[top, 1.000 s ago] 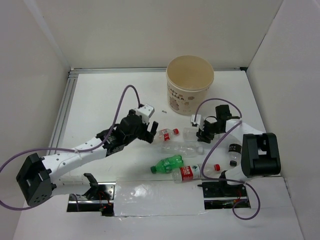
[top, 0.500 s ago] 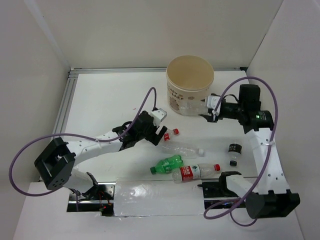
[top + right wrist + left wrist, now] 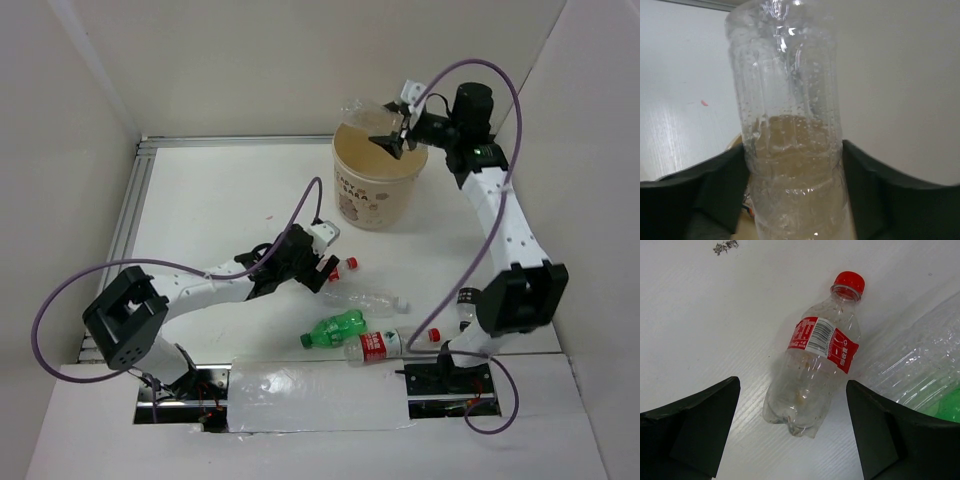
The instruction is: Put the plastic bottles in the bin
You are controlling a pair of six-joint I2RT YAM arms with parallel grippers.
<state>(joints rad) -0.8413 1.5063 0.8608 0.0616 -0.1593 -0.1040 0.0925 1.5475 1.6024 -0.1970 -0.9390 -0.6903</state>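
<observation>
Swung upward, right gripper [image 3: 389,136] clamps a clear ribbed plastic bottle [image 3: 790,125] over the round beige paper bin [image 3: 378,196]; release likely comes next; left gripper [image 3: 792,385] gapes astride a red-capped labelled bottle [image 3: 815,375].

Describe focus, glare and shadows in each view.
Top external: soft, even light, faint shadows; the clear bottle over the bin nearly vanishes against the wall. Left wrist: red-capped bottle sharp, label crisp. Right wrist: clear bottle close and soft, small highlights near its top.
</observation>
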